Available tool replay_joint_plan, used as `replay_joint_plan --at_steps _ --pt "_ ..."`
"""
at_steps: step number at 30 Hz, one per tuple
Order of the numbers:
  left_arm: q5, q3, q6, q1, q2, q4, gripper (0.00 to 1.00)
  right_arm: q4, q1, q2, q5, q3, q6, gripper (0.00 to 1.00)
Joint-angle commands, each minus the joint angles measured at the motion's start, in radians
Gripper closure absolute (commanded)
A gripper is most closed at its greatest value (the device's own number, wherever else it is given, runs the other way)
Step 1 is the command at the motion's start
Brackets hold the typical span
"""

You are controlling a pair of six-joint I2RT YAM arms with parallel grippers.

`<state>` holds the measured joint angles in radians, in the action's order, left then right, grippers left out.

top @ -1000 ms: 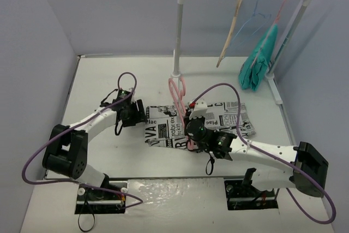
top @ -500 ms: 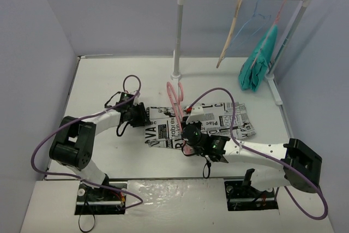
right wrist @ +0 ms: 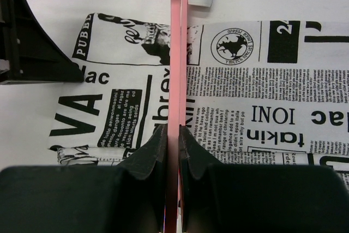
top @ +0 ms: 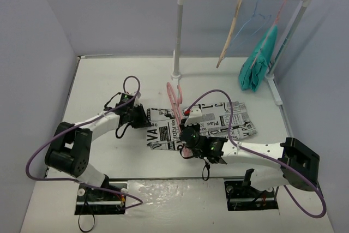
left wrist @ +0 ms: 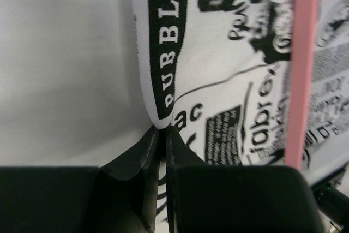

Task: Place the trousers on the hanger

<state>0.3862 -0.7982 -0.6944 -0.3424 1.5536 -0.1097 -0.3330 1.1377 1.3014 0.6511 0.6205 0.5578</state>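
The newspaper-print trousers [top: 218,121] lie folded flat on the table, between the two arms. My left gripper [top: 146,118] is at their left edge, and in the left wrist view that gripper [left wrist: 162,130] is shut on a pinched fold of the trousers [left wrist: 218,69]. The pink hanger [top: 175,99] is held up above the trousers, its hook toward the rack. My right gripper [top: 186,141] is at the hanger's near end. The right wrist view shows this gripper [right wrist: 173,130] shut on the hanger's pink bar [right wrist: 175,53], which runs over the trousers [right wrist: 262,107].
A white clothes rack [top: 178,31] stands at the back of the table with a tan hanger [top: 232,28], a thin blue wire hanger [top: 256,15] and a teal garment [top: 256,64] on it. Grey walls close in the left and right sides.
My left gripper has moved right to the trousers' left edge and shut on the fabric. My right gripper, still on the hanger, has shifted slightly left and toward the near edge.
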Motion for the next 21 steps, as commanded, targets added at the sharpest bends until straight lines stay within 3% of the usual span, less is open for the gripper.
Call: replay_joint_plan --at_steps 1,12,21 --pt "0.049 -0.105 -0.090 -0.058 -0.131 -0.018 1.00 -0.038 0.010 0.005 0.037 0.030 0.050 1.00" --pt "0.056 -0.217 -0.179 -0.223 -0.044 0.090 1.00 -0.119 0.010 -0.017 -0.046 -0.004 0.034 1.00" --pt "0.068 -0.289 -0.174 -0.267 0.090 0.213 1.00 -0.119 0.010 -0.057 -0.057 -0.045 0.057 1.00"
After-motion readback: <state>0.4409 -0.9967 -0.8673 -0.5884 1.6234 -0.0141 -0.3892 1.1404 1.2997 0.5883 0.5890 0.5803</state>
